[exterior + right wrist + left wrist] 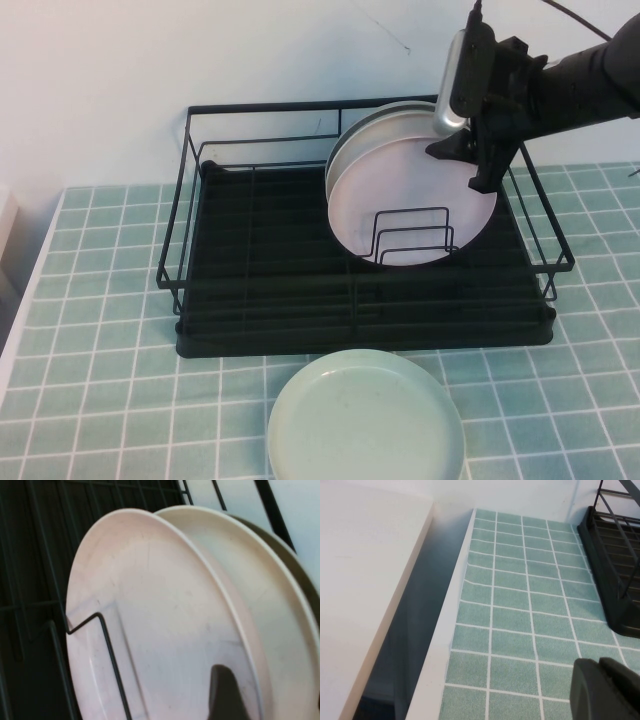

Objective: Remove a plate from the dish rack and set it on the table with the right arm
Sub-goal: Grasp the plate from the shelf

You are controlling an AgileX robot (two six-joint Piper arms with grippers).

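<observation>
The pale pink plate (410,195) stands on edge in the black dish rack (260,300), held by wire dividers, in front of cream-white plates (365,135). My right gripper (477,165) is at the pink plate's upper right rim, jaws open. In the right wrist view one finger (225,695) lies in front of the pink plate's face (150,605), and the plate rim sits between the jaws of the right gripper (272,692). My left gripper (605,690) is out of the high view. It hovers shut and empty over the tiled table (520,605) left of the rack (615,555).
A mint-green plate (365,420) lies flat on the table (100,350) just in front of the rack. Cream plates (260,580) stand close behind the pink one. The table's left edge (455,630) drops off beside a white surface. A white wall stands behind the rack.
</observation>
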